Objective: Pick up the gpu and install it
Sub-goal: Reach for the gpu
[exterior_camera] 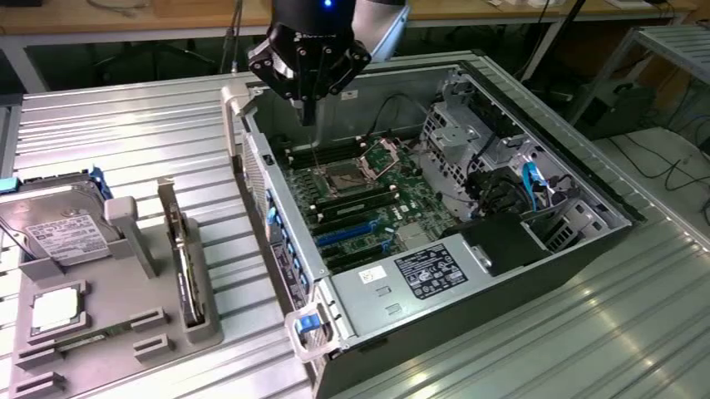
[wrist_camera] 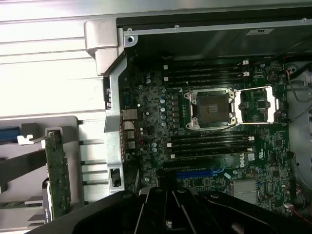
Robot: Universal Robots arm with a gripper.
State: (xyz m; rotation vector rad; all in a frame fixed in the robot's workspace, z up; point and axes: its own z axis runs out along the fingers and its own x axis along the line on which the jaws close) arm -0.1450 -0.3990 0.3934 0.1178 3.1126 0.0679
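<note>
The gpu [exterior_camera: 184, 258] is a thin dark card standing on its edge in a slot of the grey holder [exterior_camera: 122, 332], at the exterior view's left. In the wrist view the gpu [wrist_camera: 57, 175] shows its green face, upright in the same holder. My gripper [exterior_camera: 308, 119] hangs above the far end of the open computer case [exterior_camera: 500, 274], well away from the card. Its fingers point down, shut, with nothing between them. In the wrist view the gripper [wrist_camera: 168, 214] is over the motherboard [wrist_camera: 161, 112] near the blue slot [wrist_camera: 195, 173].
A silver hard drive [exterior_camera: 58, 233] with a white label and a square chip [exterior_camera: 53, 309] also sit in the holder. The motherboard [exterior_camera: 367, 195] has an open processor socket [wrist_camera: 210, 108] and memory slots. Cables and a drive cage [exterior_camera: 488, 141] crowd the case's right side.
</note>
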